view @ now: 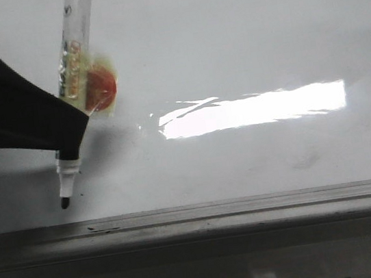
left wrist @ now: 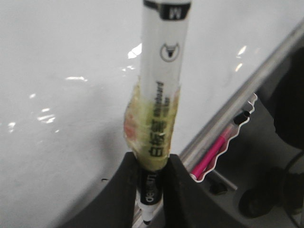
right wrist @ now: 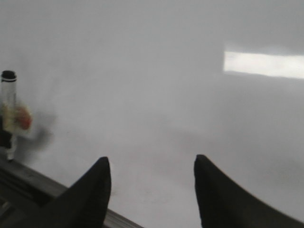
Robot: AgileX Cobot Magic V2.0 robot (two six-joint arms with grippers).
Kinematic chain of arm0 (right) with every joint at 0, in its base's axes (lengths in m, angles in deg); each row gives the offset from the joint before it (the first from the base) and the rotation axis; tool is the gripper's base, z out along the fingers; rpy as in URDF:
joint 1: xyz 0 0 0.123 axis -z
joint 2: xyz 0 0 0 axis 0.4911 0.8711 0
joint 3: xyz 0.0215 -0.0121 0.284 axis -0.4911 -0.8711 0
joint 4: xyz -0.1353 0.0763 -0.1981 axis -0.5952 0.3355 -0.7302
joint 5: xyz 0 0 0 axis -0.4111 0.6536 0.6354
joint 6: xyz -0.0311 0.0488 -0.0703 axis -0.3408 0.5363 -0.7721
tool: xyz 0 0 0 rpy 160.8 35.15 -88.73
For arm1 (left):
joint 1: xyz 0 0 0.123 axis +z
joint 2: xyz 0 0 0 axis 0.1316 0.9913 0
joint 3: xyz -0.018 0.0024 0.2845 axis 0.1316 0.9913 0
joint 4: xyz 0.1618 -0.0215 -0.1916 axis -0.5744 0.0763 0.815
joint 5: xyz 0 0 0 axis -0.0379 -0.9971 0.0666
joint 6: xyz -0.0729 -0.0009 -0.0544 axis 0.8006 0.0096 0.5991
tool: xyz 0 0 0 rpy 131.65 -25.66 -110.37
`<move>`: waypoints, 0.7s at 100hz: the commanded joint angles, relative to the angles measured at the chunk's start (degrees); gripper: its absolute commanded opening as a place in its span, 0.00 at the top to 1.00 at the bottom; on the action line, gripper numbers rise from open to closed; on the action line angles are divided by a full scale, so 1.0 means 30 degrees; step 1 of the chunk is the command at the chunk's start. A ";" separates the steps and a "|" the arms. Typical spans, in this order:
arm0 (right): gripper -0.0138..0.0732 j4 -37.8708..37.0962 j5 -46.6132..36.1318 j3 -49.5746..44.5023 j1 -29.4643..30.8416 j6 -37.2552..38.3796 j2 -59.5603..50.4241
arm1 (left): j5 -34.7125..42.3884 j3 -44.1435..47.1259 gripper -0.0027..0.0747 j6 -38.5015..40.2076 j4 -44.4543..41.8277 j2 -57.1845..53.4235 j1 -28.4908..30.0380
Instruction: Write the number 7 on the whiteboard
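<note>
The left gripper (view: 68, 138) is clamping a whiteboard marker (view: 78, 64) between its dark fingers (left wrist: 118, 190), with the barrel running up out of the jaws and the black tip (view: 65, 201) pointing down toward the near edge of the whiteboard (view: 240, 34). In the front view the tip is sitting just above the grey edge rail (view: 250, 206), at the left part of the board; whether it is touching the surface cannot be told. A yellowish tape wrap with a red patch (view: 101, 87) is clinging around the barrel just above the fingers. The right gripper (right wrist: 152, 185) is hanging with its two dark fingers spread wide apart and nothing between them, facing the white surface near the rail (right wrist: 28, 183). No stroke of the number 7 is showing on the board in any view; only faint smudges and small specks are marking it. A bright rectangular light reflection (view: 254, 108) is lying to the right of the marker, and white surface is stretching away above and to the right of it. Beyond the rail in the left wrist view, a pink pen (left wrist: 211, 154) is lying in a scalloped holder (left wrist: 228, 137).
</note>
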State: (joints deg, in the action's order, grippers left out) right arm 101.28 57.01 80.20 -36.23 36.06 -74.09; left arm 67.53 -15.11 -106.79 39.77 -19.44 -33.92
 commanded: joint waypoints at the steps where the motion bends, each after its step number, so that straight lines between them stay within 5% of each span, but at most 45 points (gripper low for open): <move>1: 0.43 0.3745 -0.0699 0.0653 -0.0461 -0.4371 0.0887 | -0.0864 -0.0553 0.99 -0.3589 0.1277 -0.1274 -0.0083; 12: 0.43 0.7198 0.0486 0.0653 -0.1325 -0.9029 0.1857 | -0.2715 -0.0553 0.99 -0.8701 0.3497 -0.2180 -0.0083; 31: 0.43 0.9839 0.1010 0.0653 -0.3502 -1.2811 0.3913 | -0.5145 -0.0553 0.99 -1.4814 0.7684 -0.2191 -0.0083; 70: 0.37 1.0882 0.0006 0.3092 -0.9140 -1.6364 1.0468 | -0.5514 -0.0553 0.99 -1.5622 0.8527 -0.2089 -0.0083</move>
State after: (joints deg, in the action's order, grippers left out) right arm 130.59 60.62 85.01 -60.40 -10.64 -47.23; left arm 51.28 -15.11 -153.57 61.95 -25.37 -33.92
